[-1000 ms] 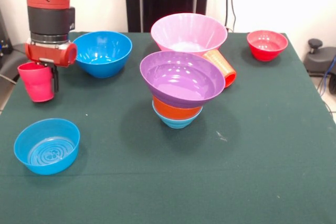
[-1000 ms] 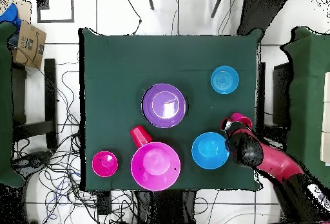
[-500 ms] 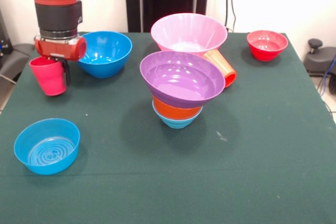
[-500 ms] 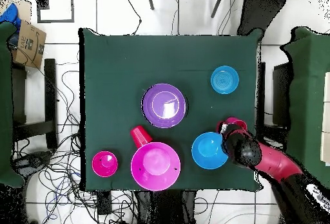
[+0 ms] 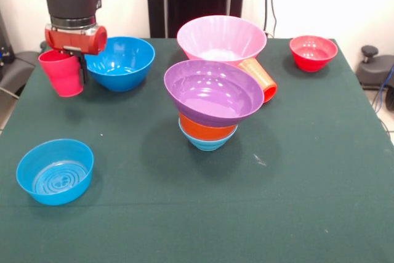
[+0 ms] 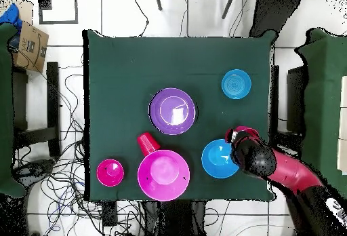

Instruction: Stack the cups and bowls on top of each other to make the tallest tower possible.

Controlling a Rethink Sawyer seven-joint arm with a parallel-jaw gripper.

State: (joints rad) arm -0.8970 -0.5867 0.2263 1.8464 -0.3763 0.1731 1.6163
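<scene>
The gripper (image 5: 72, 69) is clamped on the rim of the pink-red cup (image 5: 61, 73), holding it upright just clear of the desk (image 5: 295, 170), beside the deep blue bowl (image 5: 120, 61). Held by the rim, the cup can be lowered straight down onto something. The tower (image 5: 212, 104) stands mid-desk: a light-blue bowl (image 5: 206, 143) at the bottom, an orange bowl (image 5: 207, 129) nested in it, and the wide purple bowl (image 5: 213, 92) on top, tilted. Behind it the big pink bowl (image 5: 221, 37) leans over the orange-red cup (image 5: 261, 78), which lies on its side. The small red bowl (image 5: 313, 52) and small blue bowl (image 5: 55, 170) sit apart, unstacked
</scene>
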